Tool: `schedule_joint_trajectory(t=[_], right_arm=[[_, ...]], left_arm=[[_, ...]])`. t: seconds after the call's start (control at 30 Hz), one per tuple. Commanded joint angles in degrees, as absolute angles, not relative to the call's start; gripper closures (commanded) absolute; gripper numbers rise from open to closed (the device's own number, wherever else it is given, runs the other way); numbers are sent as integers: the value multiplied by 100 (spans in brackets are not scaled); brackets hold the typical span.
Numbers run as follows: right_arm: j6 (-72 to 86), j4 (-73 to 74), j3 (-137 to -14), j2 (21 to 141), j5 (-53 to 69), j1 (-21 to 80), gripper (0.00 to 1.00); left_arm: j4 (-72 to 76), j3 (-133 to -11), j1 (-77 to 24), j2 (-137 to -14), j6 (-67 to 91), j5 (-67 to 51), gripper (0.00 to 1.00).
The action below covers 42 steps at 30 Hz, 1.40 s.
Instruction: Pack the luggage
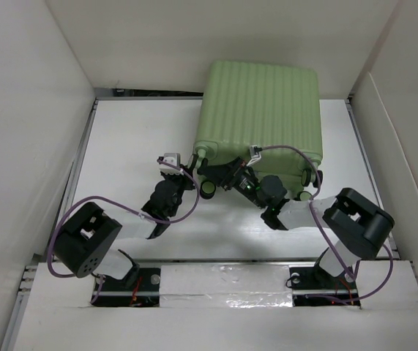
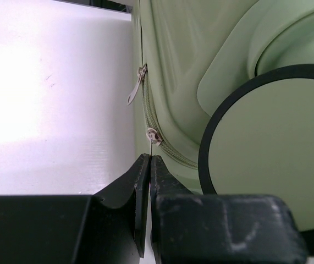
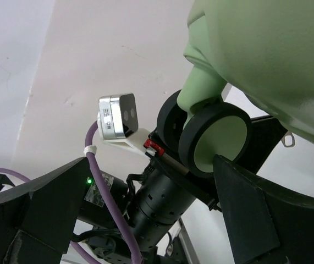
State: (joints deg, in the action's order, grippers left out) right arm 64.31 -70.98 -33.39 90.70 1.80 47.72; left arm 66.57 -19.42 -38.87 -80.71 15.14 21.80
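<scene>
There is one luggage (image 1: 263, 110), big and green. Two robot arms come up to its near side: one left arm (image 1: 88, 238) and one right arm (image 1: 359, 219). Each arm has one gripper, so that makes two: the left gripper (image 2: 148, 159) and the right gripper (image 3: 151, 158). Four sets of wheels (image 1: 209, 189) show on the luggage's near side. Two zipper pulls (image 2: 136, 87) hang on its side. Two purple cables (image 3: 104, 181) loop near it.

Robotics lab cell: white table (image 1: 135, 139) walled by blank panels (image 1: 25, 124), cabled arms (image 1: 91, 241) bolted on.
</scene>
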Motion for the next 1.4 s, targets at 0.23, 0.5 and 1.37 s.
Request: schedule_joint_trajectory(t=[0.23, 0.5, 1.37], right_arm=[[7154, -6540, -2971, 9088, -869, 4887, 0], [6997, -6319, -2978, 9087, -908, 4957, 0], [7507, -8375, -3358, 10398, -1220, 4781, 70]], left_arm=[[7040, -1925, -3850, -7831, 1468, 2373, 100], [7031, -1925, -3850, -7813, 1468, 2373, 100], [7058, -1951, -3850, -7937, 1476, 2399, 100]])
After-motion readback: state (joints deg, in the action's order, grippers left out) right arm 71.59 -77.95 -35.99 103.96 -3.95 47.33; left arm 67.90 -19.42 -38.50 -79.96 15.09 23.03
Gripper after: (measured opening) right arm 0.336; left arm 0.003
